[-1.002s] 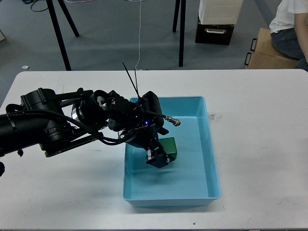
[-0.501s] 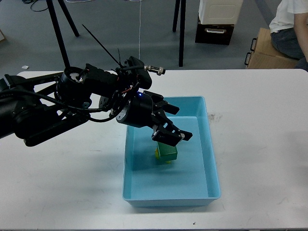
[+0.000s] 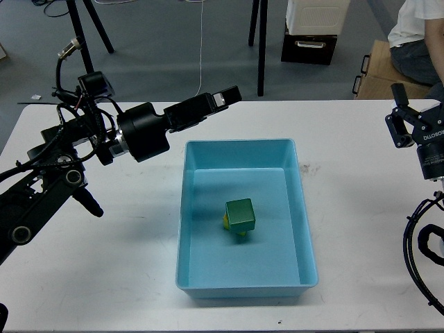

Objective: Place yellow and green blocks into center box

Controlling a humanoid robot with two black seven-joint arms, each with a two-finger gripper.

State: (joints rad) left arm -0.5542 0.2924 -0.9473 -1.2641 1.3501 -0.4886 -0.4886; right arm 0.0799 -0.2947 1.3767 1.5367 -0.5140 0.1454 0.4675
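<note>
Green cube block (image 3: 240,214): atop yellow block (image 3: 227,221), inside light-blue plastic box (image 3: 305,229).
Left pincer (image 3: 227,95): raised behind box, empty, gap unreadable.
Right pincer (image 3: 404,119): far right, opening unreadable.

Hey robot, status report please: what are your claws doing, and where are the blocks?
Left claw empty, above table behind light blue plastic box. Right claw empty at right edge. Green cube atop yellow block in box. Nothing obstructing.

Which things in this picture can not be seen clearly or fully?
- Head view: the yellow block is almost wholly hidden under the green block in the blue box.
- Left gripper: seen side-on, its fingers cannot be told apart.
- Right gripper: dark, partly cut by the right edge.
</note>
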